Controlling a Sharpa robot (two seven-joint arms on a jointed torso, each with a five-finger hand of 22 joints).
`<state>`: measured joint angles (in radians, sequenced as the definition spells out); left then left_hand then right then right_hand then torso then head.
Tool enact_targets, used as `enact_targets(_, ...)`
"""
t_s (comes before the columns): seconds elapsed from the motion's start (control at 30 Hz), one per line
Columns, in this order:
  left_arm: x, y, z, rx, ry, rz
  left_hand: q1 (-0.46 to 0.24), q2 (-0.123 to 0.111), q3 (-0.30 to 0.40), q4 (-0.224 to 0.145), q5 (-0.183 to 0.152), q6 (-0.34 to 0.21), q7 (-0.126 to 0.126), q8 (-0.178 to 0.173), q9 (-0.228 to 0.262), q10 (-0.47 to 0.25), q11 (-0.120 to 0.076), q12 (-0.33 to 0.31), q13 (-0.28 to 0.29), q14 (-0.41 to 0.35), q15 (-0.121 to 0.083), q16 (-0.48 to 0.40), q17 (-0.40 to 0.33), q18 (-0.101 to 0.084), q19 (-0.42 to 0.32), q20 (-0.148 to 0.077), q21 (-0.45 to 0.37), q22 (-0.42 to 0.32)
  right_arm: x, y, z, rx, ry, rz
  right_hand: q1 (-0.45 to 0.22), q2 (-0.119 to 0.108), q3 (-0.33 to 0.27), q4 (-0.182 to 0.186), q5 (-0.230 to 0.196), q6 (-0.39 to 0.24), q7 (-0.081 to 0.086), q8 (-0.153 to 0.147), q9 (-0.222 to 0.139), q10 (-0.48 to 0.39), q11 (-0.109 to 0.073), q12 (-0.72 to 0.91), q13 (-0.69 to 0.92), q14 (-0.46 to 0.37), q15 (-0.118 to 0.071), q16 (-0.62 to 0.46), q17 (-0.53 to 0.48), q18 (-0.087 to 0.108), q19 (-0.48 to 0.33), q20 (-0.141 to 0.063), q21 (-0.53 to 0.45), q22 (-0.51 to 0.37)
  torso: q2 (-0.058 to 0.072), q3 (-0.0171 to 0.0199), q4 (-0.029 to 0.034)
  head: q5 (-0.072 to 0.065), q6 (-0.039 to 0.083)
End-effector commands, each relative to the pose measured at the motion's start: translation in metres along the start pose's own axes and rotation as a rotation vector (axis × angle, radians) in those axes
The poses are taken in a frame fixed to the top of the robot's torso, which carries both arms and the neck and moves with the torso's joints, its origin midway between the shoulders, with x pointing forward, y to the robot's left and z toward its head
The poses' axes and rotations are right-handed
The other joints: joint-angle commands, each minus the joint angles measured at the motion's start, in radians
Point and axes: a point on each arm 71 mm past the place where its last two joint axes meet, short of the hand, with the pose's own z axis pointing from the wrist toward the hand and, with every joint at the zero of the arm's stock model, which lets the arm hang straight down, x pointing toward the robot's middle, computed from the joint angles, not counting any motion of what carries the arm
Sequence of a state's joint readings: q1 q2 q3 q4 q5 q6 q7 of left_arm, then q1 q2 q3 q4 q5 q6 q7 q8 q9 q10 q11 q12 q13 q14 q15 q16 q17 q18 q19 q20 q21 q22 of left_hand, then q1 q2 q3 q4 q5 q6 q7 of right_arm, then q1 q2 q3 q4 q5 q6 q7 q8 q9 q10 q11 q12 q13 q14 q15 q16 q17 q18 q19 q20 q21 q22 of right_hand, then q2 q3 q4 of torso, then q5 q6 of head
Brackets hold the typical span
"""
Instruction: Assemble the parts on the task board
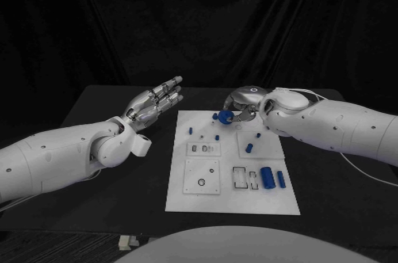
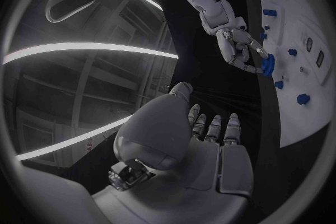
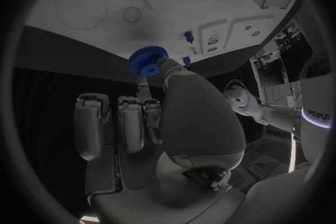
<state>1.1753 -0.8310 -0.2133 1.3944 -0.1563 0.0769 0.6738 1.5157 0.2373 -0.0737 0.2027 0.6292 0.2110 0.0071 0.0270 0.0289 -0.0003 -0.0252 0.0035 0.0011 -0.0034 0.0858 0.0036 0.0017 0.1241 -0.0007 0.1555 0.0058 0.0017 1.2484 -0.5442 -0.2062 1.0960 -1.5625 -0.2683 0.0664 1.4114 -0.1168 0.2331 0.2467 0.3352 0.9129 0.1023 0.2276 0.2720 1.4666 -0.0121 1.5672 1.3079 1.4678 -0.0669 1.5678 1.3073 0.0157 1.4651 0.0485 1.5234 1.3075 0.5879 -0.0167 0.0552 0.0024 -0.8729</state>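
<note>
A small blue toothed gear (image 1: 225, 115) is pinched by the right hand (image 1: 249, 102) over the white task board's (image 1: 187, 201) far edge; slippage is risked by the shallow fingertip hold. The left hand (image 1: 154, 105) is held beside the board, fingers spread.

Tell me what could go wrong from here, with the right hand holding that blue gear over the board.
1. The right hand pinches the blue gear only at its fingertips; it might slip and drop onto the task board.
2. Small blue pegs stand near the gear; lowering could knock them.
3. The left hand hangs open beside the board, giving no support.
</note>
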Motion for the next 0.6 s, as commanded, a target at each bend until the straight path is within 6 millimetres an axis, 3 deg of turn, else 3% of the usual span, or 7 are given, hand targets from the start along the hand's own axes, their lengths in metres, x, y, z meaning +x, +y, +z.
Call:
enact_targets(0.03,0.003,0.0,0.001,0.009,0.015,-0.013,0.007,0.0,0.007,0.001,0.006,0.0,0.009,0.003,0.0,0.0,0.01,-0.004,-0.001,0.003,0.007,-0.004,-0.002,0.014,0.001,0.005,-0.006,-0.002,0.001,0.004,0.005,-0.01,0.039,0.003,-0.002,0.006,0.003,-0.001,0.002,0.023,-0.021,0.01,0.024,0.104,0.007,0.004,0.263,0.103,0.005,0.003,0.263,0.001,0.064,0.002,-0.007,0.24,0.001,0.0005,0.0007,-0.001,0.0)
enact_targets(0.6,0.004,0.001,0.003,0.003,0.022,-0.018,0.007,0.0,0.008,0.0,0.006,0.0,0.01,0.003,0.0,0.0,0.012,-0.004,-0.001,0.003,0.007,-0.004,-0.002,0.014,0.001,0.006,-0.006,-0.002,0.008,0.019,0.026,-0.023,0.097,-0.001,-0.002,0.009,0.008,-0.004,-0.006,0.001,-0.014,-0.012,0.015,0.104,0.014,0.004,0.263,0.103,0.013,0.003,0.263,0.005,0.053,0.009,-0.021,0.235,0.001,0.0002,0.0004,-0.006,0.0)
